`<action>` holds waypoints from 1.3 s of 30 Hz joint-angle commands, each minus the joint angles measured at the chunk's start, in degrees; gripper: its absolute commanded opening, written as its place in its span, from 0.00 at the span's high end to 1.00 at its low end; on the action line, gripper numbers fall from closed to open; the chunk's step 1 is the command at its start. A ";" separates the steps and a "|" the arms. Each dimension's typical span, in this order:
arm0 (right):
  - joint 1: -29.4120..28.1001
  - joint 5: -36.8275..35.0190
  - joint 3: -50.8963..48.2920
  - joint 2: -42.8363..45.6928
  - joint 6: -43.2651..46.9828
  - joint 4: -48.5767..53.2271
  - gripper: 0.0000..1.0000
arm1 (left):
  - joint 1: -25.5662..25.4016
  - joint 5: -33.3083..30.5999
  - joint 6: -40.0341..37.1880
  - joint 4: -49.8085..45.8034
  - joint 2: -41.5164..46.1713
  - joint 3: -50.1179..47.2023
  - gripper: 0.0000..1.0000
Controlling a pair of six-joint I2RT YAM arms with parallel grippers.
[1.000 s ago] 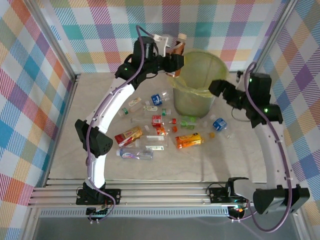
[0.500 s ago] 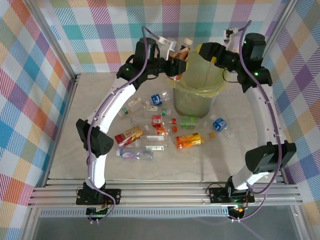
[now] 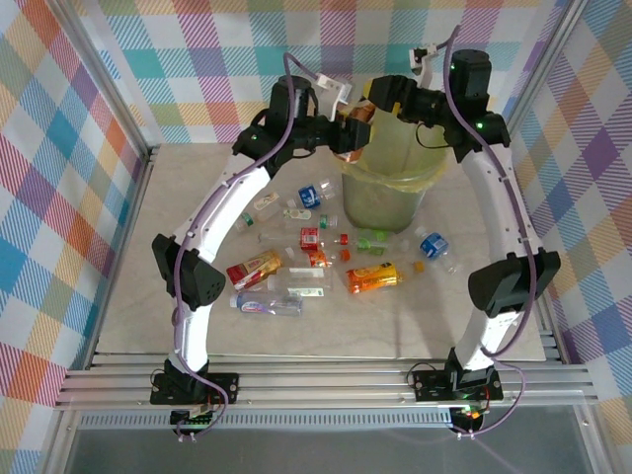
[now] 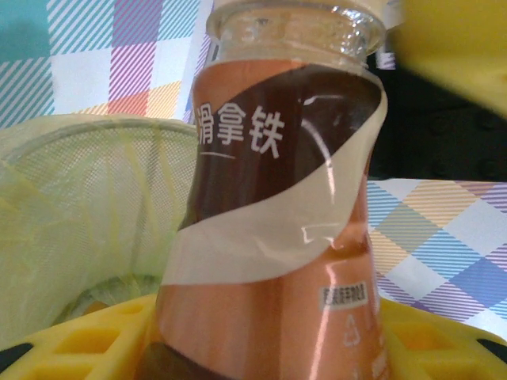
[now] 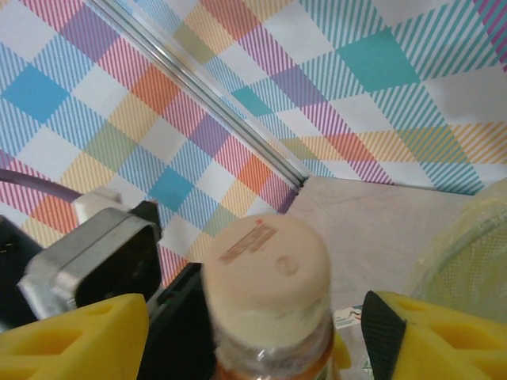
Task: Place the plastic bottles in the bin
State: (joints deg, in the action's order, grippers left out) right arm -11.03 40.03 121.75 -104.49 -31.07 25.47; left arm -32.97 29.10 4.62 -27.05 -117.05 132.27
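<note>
My left gripper point(image 3: 346, 128) is shut on a plastic bottle point(image 3: 354, 120) with a brown and orange label and a cream cap, held upright at the back left rim of the bin point(image 3: 387, 197). In the left wrist view the bottle point(image 4: 277, 237) stands between the yellow fingers point(image 4: 71, 340), with the bin point(image 4: 79, 206) behind it on the left. My right gripper point(image 3: 380, 97) is open around the bottle's cap point(image 5: 265, 273); a gap shows on each side, between the cap and the fingers point(image 5: 444, 340). Several more bottles point(image 3: 306, 247) lie on the table.
The loose bottles lie in front of the bin, among them an orange one point(image 3: 373, 277), a blue-labelled one point(image 3: 432, 245) and a clear one point(image 3: 265, 304). Checked walls close in the table point(image 3: 138, 306) on three sides. The bin's yellow liner point(image 5: 467, 245) is at the right in the right wrist view.
The right arm has swung up from the right of the bin to over its back rim, onto the bottle's cap, and its jaws have narrowed. The left gripper has kept hold of the bottle.
</note>
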 commanded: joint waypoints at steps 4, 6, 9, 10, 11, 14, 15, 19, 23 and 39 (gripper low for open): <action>-0.84 2.24 4.60 -3.20 1.06 3.24 0.37 | -0.95 1.34 -1.19 0.76 0.00 1.06 0.75; -0.84 2.57 4.87 -3.78 0.66 3.76 0.44 | -0.95 0.76 -1.11 0.64 -0.18 1.17 0.75; -0.84 2.81 4.90 -4.28 0.64 4.10 0.56 | -0.92 -0.44 -1.11 0.65 -0.11 1.33 0.74; -0.84 2.77 4.82 -4.32 0.66 4.20 0.59 | -0.88 -0.81 -1.12 0.59 -0.10 1.35 0.73; -0.86 2.61 4.81 -4.32 0.75 4.16 0.61 | -0.87 -1.20 -1.11 0.54 -0.01 1.33 0.71; -0.86 1.65 4.97 -4.31 1.29 4.26 0.63 | -0.95 -2.78 -1.34 0.09 0.22 1.34 0.54; -0.84 1.24 5.19 -4.23 1.74 4.38 0.63 | -0.95 -3.26 -1.59 -0.21 0.41 1.33 0.42; -0.58 -2.67 8.59 -4.75 4.26 7.10 0.64 | -0.95 -5.76 -2.79 -2.24 2.24 1.03 0.00; 0.40 -6.94 15.28 -7.05 5.90 10.34 0.64 | -0.95 -8.91 -2.84 -1.97 6.73 -2.72 0.00; 1.45 -29.11 17.22 -12.58 19.23 19.98 0.62 | -0.86 -38.97 1.92 15.61 41.56 -48.28 0.00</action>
State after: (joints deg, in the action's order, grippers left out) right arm -9.50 14.59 141.27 -116.38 -16.23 42.98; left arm -33.36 -0.82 4.45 -16.82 -78.89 89.17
